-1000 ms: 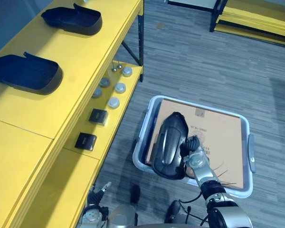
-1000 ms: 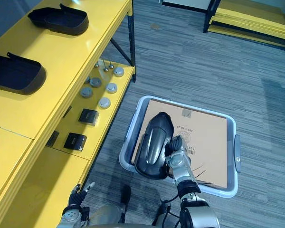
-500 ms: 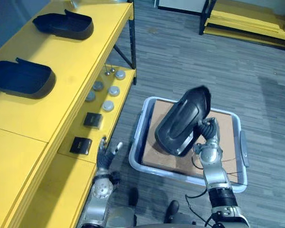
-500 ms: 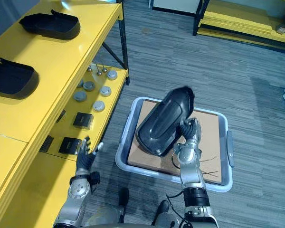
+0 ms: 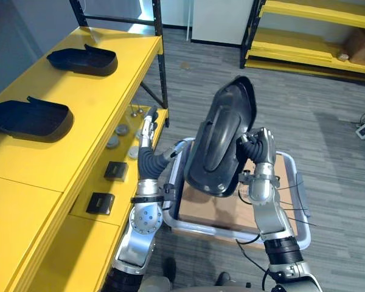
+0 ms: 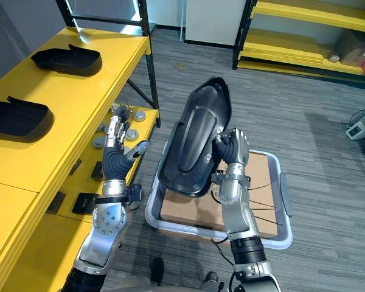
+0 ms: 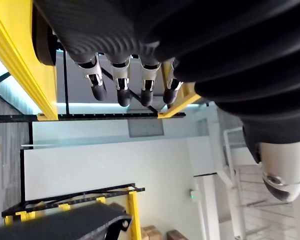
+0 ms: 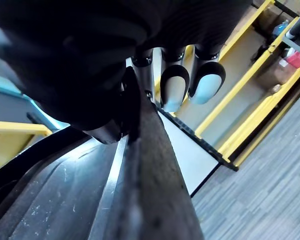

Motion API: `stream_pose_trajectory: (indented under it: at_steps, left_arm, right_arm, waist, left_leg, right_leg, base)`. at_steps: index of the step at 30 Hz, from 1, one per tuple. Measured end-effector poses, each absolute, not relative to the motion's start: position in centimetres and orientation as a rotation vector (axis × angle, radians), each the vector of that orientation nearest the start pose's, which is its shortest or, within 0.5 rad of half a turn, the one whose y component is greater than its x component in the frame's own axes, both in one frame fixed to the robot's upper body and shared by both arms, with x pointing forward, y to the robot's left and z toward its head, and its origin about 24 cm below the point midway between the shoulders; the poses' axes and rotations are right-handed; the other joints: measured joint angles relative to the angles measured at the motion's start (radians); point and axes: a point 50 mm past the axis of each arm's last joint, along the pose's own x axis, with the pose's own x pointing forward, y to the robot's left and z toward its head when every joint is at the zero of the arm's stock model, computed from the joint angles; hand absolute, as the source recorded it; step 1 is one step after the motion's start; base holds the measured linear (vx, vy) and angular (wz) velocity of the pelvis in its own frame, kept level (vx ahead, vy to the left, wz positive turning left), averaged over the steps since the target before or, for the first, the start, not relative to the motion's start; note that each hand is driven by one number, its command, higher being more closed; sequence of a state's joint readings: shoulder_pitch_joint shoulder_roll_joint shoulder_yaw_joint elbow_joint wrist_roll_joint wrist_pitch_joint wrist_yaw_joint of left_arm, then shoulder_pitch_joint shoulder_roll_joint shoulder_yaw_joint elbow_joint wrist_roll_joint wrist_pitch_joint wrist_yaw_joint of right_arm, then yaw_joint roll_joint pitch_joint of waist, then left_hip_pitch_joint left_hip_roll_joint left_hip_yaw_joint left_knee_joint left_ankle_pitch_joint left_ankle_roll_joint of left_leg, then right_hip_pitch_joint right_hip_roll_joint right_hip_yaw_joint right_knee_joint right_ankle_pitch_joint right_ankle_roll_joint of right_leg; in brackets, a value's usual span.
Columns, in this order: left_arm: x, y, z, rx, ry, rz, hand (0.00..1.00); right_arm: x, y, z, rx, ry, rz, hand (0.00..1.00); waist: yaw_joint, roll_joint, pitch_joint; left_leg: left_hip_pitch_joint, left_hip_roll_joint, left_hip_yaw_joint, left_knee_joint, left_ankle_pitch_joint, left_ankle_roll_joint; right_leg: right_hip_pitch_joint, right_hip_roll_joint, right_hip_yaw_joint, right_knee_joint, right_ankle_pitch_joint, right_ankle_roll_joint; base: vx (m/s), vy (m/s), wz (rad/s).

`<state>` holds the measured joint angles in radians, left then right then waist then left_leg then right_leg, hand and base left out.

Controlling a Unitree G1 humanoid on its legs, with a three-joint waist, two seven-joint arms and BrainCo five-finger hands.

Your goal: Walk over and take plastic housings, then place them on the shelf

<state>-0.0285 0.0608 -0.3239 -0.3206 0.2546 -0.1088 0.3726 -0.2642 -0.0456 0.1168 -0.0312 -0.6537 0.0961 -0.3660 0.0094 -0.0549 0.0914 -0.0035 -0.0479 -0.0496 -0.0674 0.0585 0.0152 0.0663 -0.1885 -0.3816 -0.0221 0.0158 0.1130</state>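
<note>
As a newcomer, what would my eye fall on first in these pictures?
The big black housing, held nearly upright in the right hand above the bin. Then a near housing and a far housing lying on the yellow shelf, with the open left hand raised beside it.

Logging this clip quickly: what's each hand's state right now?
Left hand: open, holding nothing.
Right hand: shut on the plastic housing.
</note>
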Motion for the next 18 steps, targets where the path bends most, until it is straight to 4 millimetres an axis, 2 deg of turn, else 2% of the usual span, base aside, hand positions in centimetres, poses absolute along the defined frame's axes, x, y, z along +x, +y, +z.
stream_pose_trajectory:
  at_steps: [6,11,12,15,18]
  left_arm:
    - [24.6,8.3,12.3,0.271,-0.463,0.046,0.00]
    - [25.1,8.1,11.3,0.353,-0.430,0.057,0.00]
    - [25.2,8.1,11.2,0.363,-0.423,0.060,1.00]
    - [25.3,7.9,11.0,0.388,-0.414,0.067,1.00]
    - [25.5,7.9,10.3,0.401,-0.380,0.063,1.00]
  right_arm:
    - [28.9,-10.7,14.8,-0.597,-0.498,-0.274,1.00]
    - [28.9,-10.3,15.1,-0.594,-0.513,-0.265,1.00]
    - [28.8,-10.2,15.2,-0.593,-0.518,-0.264,1.00]
    - [28.3,-10.2,15.7,-0.580,-0.547,-0.272,1.00]
    - [27.9,-10.3,16.0,-0.571,-0.563,-0.283,1.00]
  waist:
    - [-0.010,-0.002,-0.009]
    - [-0.021,-0.007,-0.016]
    - [-0.025,-0.007,-0.016]
    - [-0.026,-0.007,-0.019]
    - [-0.025,-0.008,-0.048]
  left_leg:
    - [0.004,0.000,0.010,0.000,0.000,0.000]
    - [0.014,0.001,0.025,-0.005,0.000,0.000]
    - [0.015,0.001,0.026,-0.006,0.000,0.000]
    - [0.019,0.003,0.029,-0.011,0.000,0.000]
    - [0.022,0.006,0.030,-0.022,0.000,0.000]
  right_leg:
    - [0.001,0.000,0.007,-0.001,0.002,0.000]
    - [0.002,0.000,0.023,-0.003,0.002,0.001]
    - [0.002,0.000,0.024,-0.003,0.002,0.001]
    - [0.000,0.002,0.029,-0.004,0.003,0.000]
    - [0.001,0.006,0.030,-0.010,0.004,0.000]
  base:
    - [0.01,-0.003,-0.03]
    - [0.01,-0.009,-0.08]
    - [0.00,-0.013,-0.09]
    - [-0.01,-0.014,-0.04]
    - [0.00,0.000,0.00]
